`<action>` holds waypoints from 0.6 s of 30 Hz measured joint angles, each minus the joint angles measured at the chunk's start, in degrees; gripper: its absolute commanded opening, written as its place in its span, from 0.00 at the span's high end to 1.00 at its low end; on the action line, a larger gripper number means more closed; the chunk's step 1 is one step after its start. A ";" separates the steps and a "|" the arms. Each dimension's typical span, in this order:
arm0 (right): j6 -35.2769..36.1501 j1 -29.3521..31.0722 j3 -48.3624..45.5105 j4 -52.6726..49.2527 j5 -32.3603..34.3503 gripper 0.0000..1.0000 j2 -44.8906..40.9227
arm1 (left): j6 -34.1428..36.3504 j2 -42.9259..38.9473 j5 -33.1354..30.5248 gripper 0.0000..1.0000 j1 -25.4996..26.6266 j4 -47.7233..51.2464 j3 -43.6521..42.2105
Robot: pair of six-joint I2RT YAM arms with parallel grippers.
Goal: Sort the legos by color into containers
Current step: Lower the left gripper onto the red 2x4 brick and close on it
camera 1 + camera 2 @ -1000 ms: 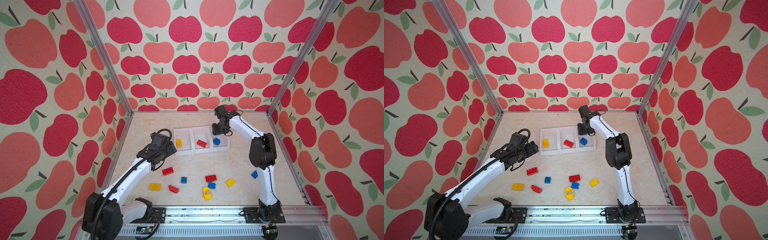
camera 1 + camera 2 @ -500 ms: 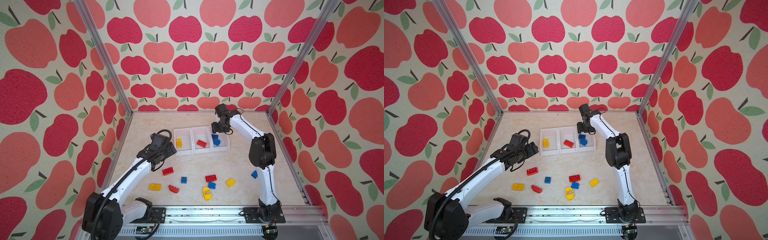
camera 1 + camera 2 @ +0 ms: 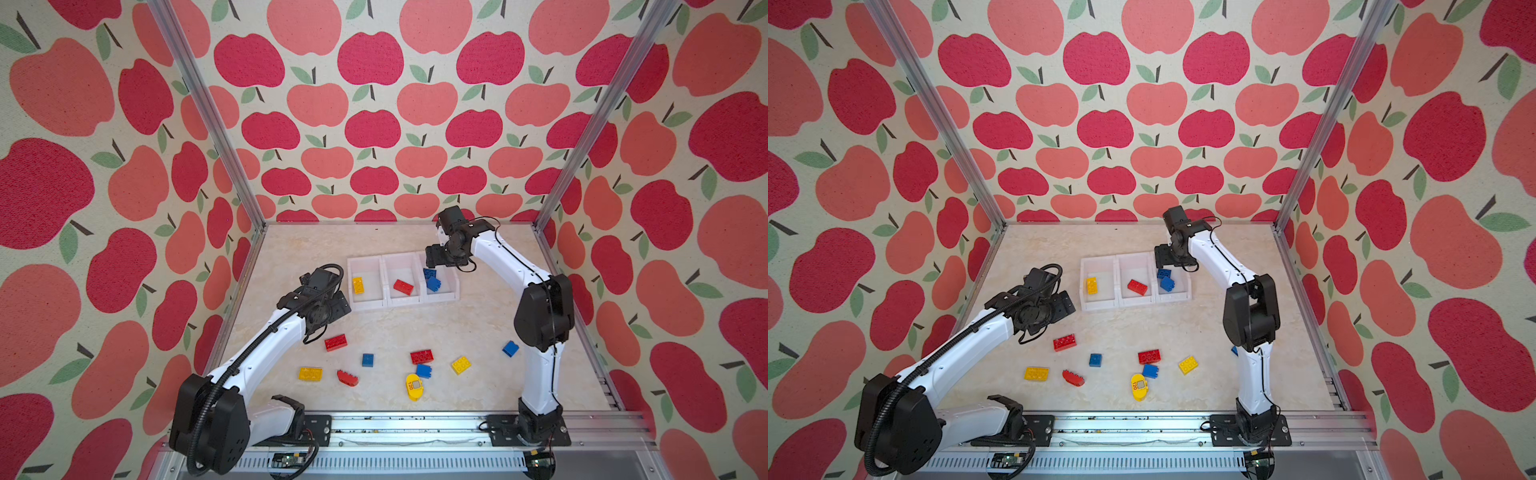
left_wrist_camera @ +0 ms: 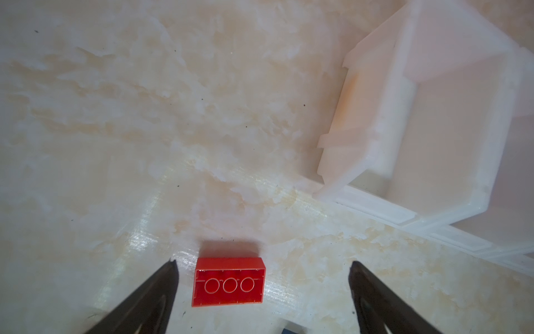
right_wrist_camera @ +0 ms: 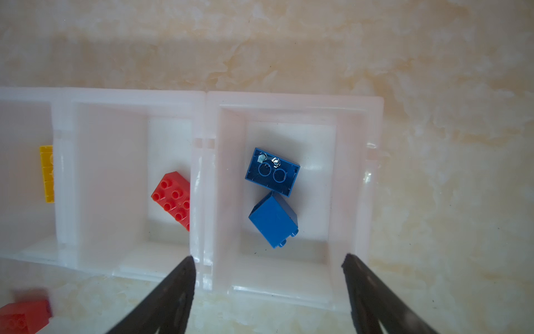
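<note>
Apple walls (image 3: pixel 374 124) around a pale table top (image 3: pixel 478 324)
The walls show big red and pink apples with green leaves. The table top is creamy, like marble. Shiny metal posts (image 3: pixel 206 108) stand at the back corners. A grey rail (image 3: pixel 415 428) runs along the front.

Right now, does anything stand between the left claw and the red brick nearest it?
Nothing visible. The open left claw frames the red brick, which lies alone on the table, underside up.
</note>
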State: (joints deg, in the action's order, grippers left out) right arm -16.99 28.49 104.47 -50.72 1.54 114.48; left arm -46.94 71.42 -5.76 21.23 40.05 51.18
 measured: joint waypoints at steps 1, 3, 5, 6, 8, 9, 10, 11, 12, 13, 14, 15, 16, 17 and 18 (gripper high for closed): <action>-0.20 0.00 -1.57 0.02 -0.13 0.15 -1.66 | -0.15 0.61 -0.04 0.04 0.00 1.05 0.33; -0.63 0.00 -4.46 0.17 -0.31 0.14 -4.46 | -0.37 1.75 -0.17 0.04 0.00 2.64 0.68; -1.09 0.00 -7.10 0.20 -0.59 0.14 -6.86 | -0.44 2.86 -0.07 0.04 0.02 3.85 0.70; -1.31 0.00 -8.59 0.24 -0.74 0.13 -8.09 | -0.52 3.45 0.24 0.03 0.02 4.31 0.70; -1.75 0.00 -10.75 0.24 -0.94 0.13 -9.86 | -0.57 4.66 0.63 0.02 0.24 4.50 0.70; -1.99 0.00 -11.85 0.24 -1.05 0.13 -10.71 | -0.57 5.33 0.81 0.02 0.44 4.46 0.70; -2.19 0.00 -12.70 0.24 -1.09 0.12 -11.34 | -0.55 5.92 1.16 0.02 0.61 4.42 0.70; -2.43 0.00 -13.51 0.24 -1.18 0.12 -11.98 | -0.55 6.67 1.42 0.01 0.85 4.31 0.70; -2.60 0.00 -14.12 0.24 -1.20 0.12 -12.46 | -0.52 7.39 1.84 0.01 1.07 4.28 0.70; -2.80 0.02 -14.53 0.22 -1.20 0.12 -12.81 | -0.50 7.98 2.05 0.00 1.22 4.26 0.70; -2.95 0.07 -14.99 0.24 -1.20 0.11 -13.18 | -0.35 8.68 2.38 0.00 1.38 4.13 0.70; -3.04 0.13 -15.34 0.22 -1.18 0.11 -13.44 | -0.31 9.35 2.71 0.00 1.49 4.00 0.70; -3.08 0.15 -15.58 0.24 -1.18 0.11 -13.57 | -0.28 9.97 2.91 0.00 1.57 3.89 0.70; -3.21 0.26 -15.78 0.24 -1.18 0.11 -13.70 | -0.28 10.73 3.30 0.00 1.75 3.87 0.70; -3.30 0.31 -16.00 0.24 -1.20 0.11 -13.77 | -0.31 11.32 3.50 0.00 1.86 3.89 0.70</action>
State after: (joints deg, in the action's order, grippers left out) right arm -20.29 28.80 88.47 -50.48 0.34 100.71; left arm -47.24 82.74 -2.26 23.09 43.94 51.88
